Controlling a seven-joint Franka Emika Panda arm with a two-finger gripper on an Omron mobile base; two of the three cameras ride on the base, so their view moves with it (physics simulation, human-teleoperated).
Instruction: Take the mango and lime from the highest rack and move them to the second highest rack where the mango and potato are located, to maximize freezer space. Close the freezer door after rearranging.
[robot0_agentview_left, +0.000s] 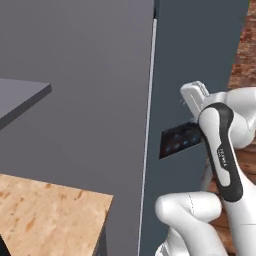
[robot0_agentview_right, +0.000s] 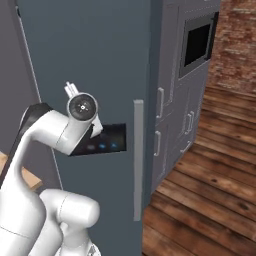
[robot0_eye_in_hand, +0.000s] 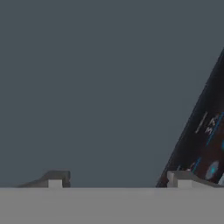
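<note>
- My gripper (robot0_eye_in_hand: 117, 181) is close against the freezer door (robot0_eye_in_hand: 96, 87); in the hand view my two fingertips (robot0_eye_in_hand: 54, 178) rise apart with bare slate door between them
- My fingers are parted with nothing between them
- The freezer door (robot0_agentview_right: 85, 55) stands open, a tall blue-grey slab with a grey bar handle (robot0_agentview_right: 138, 160) on its right edge
- A dark control panel (robot0_agentview_right: 105, 140) with small blue lights sits on the door beside my wrist; in the hand view it slants up just past my right fingertip
- A wooden counter (robot0_agentview_left: 47, 215) lies to the left, grey cabinets (robot0_agentview_right: 175, 115) and a wall oven (robot0_agentview_right: 198, 42) to the right
</note>
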